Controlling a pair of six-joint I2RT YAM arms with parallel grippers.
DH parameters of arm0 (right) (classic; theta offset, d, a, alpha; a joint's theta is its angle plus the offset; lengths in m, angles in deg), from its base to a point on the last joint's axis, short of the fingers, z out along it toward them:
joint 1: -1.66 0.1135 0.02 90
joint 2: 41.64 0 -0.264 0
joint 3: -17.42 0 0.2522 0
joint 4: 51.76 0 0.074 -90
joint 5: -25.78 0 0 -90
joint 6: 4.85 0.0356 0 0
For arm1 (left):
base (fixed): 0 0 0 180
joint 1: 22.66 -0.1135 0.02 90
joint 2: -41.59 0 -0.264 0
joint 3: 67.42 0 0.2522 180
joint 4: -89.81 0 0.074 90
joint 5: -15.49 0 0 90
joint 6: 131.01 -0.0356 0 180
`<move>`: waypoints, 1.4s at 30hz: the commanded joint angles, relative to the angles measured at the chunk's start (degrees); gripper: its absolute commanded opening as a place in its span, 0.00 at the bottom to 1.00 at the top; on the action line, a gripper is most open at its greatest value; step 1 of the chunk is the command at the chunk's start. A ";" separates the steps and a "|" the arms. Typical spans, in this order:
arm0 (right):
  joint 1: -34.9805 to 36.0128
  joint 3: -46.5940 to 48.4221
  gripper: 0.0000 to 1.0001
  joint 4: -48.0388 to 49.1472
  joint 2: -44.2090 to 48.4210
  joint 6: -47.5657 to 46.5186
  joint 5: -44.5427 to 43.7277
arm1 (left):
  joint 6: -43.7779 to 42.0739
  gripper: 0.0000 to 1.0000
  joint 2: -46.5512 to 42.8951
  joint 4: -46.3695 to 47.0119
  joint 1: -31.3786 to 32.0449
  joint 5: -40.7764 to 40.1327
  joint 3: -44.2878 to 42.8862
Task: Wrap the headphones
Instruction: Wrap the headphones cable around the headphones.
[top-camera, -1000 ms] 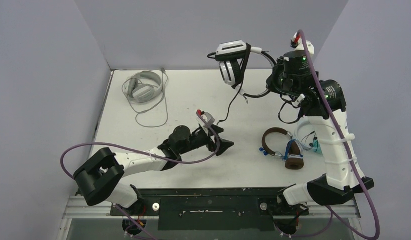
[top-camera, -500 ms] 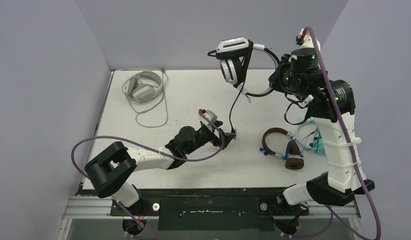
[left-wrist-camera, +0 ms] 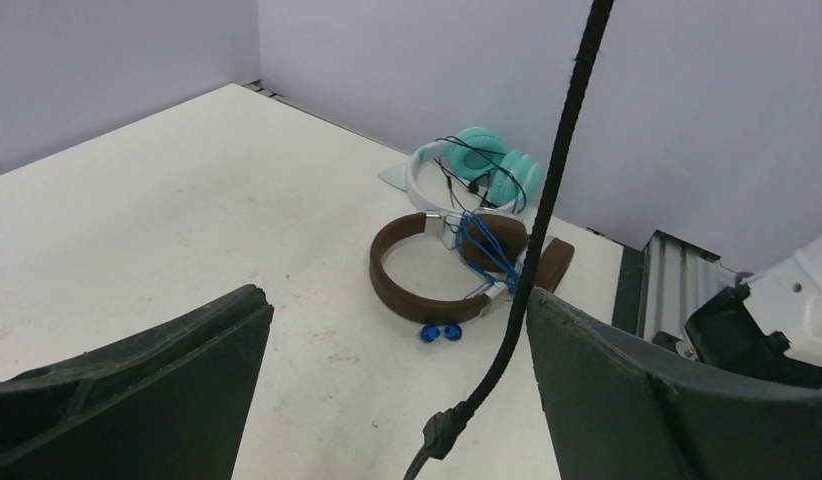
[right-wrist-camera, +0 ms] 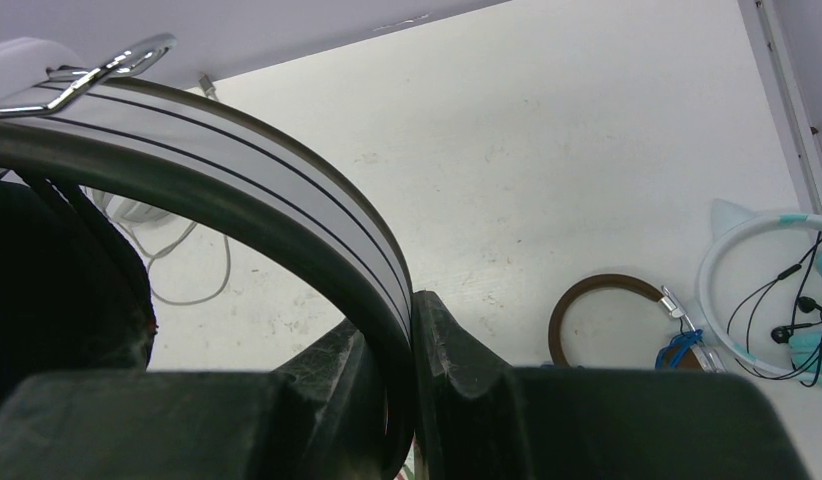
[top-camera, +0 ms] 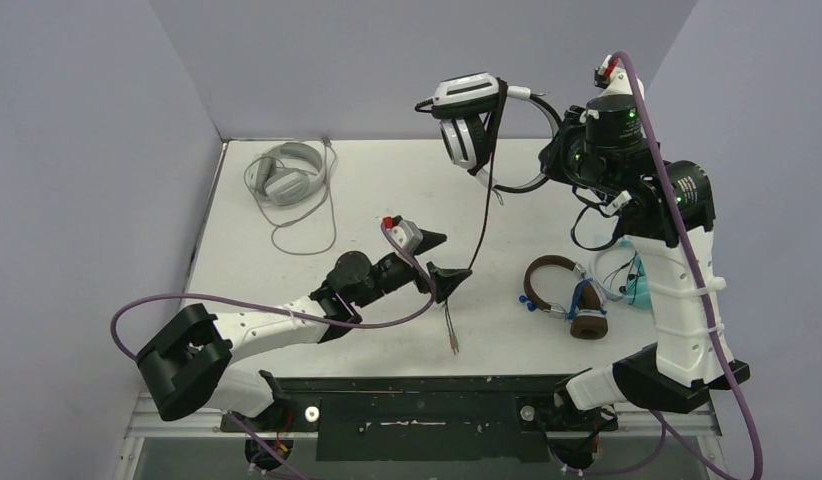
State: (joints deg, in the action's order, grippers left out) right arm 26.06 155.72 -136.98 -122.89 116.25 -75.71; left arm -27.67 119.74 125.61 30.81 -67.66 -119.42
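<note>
My right gripper [top-camera: 555,160] is shut on the band of the black-and-white headphones [top-camera: 465,112], holding them high over the back of the table. In the right wrist view the striped band [right-wrist-camera: 287,190] is pinched between the fingers of that gripper [right-wrist-camera: 412,330]. The black cable [top-camera: 484,200] hangs straight down from the headphones, its plug [top-camera: 455,345] near the table's front. My left gripper [top-camera: 442,255] is open, its jaws wide on either side of the cable [left-wrist-camera: 547,190]. The cable runs close to the right-hand finger [left-wrist-camera: 627,370], ungripped.
Brown headphones [top-camera: 557,285] with a bundled blue cable lie right of centre, and a teal pair [top-camera: 635,290] lies beside them at the right arm's foot. Pale grey headphones [top-camera: 287,175] with a loose grey cable lie at the back left.
The left gripper opened a little wider; the black cable now hangs straight with its plug dropped toward the front. The right arm lifted the headphones slightly.
</note>
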 commanded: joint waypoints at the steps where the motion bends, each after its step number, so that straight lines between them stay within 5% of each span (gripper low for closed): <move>1: -0.24 1.76 0.00 6.51 1.32 1.65 1.03 | 0.19 0.97 -1.16 3.28 -0.06 6.77 -1.22; 11: -0.25 1.09 0.00 7.42 1.39 1.88 2.23 | -0.94 0.97 0.00 1.58 -0.10 12.01 -4.83; 21: -0.28 0.80 0.00 8.09 1.49 2.35 3.90 | -6.32 0.80 8.26 -2.52 -0.12 8.35 -11.07; 26: -0.29 1.15 0.00 7.86 1.53 2.56 4.43 | -8.12 0.59 12.75 -3.33 -0.14 6.43 -12.62; 32: -0.31 1.25 0.00 6.51 2.03 1.78 4.74 | -7.43 0.12 14.32 1.59 -1.35 -3.44 -7.51; 37: -0.24 -2.03 0.00 7.43 4.28 -1.33 10.71 | -0.54 0.00 13.48 3.12 -8.49 3.65 -5.74; 42: -0.28 -6.88 0.00 8.16 7.21 -2.74 14.99 | 4.65 0.00 14.36 8.18 -13.32 10.00 -2.80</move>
State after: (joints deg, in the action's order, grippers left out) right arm 26.02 149.86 -136.33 -120.62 113.03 -66.88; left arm -28.02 134.19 128.40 19.95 -62.67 -124.44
